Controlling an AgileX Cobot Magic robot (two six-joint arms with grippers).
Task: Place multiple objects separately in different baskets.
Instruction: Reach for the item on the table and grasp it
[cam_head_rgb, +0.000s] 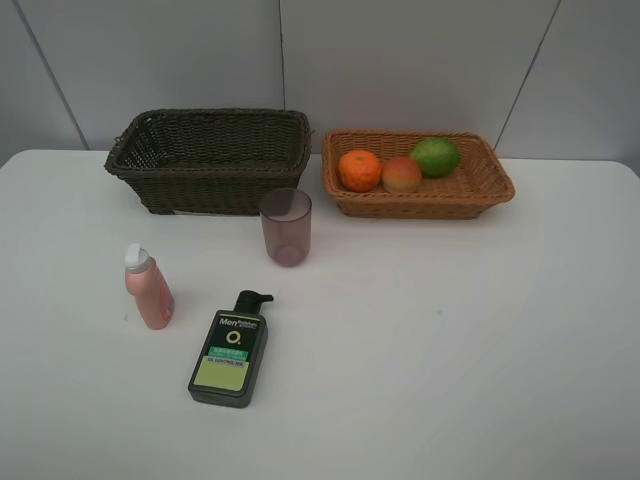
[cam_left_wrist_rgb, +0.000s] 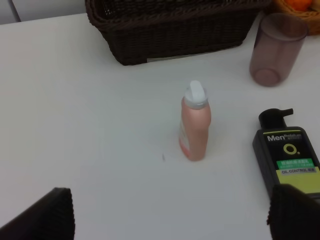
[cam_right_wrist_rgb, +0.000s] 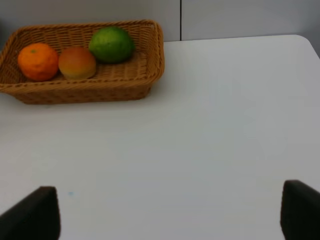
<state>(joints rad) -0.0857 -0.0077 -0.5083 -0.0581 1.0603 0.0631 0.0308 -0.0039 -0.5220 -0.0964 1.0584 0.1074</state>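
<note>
Fruit done: orange (cam_head_rgb: 359, 170), peach (cam_head_rgb: 401, 174), green fruit (cam_head_rgb: 435, 156) in tan basket (cam_head_rgb: 420, 206), beyond right claw (cam_right_wrist_rgb: 170, 212), spread, empty. Remaining: pink bottle (cam_left_wrist_rgb: 194, 127), cup (cam_left_wrist_rgb: 276, 50), pump bottle (cam_left_wrist_rgb: 291, 155) on table (cam_left_wrist_rgb: 75, 125) ahead of left claw (cam_left_wrist_rgb: 172, 215), spread, empty; dark basket (cam_left_wrist_rgb: 170, 35) beyond

The right half of the desk (cam_head_rgb: 480, 340) lies open, giving a free path up to the tan basket (cam_head_rgb: 500, 182). The orange (cam_head_rgb: 360, 170), peach (cam_head_rgb: 401, 174) and green fruit (cam_head_rgb: 435, 156) crowd that basket's left and far side. On the left, the pink bottle (cam_head_rgb: 148, 290), pump bottle (cam_head_rgb: 230, 352) and cup (cam_head_rgb: 286, 226) stand apart, with passable gaps between them. The cup stands close before the dark basket (cam_head_rgb: 210, 182), perhaps touching its near right corner.
</note>
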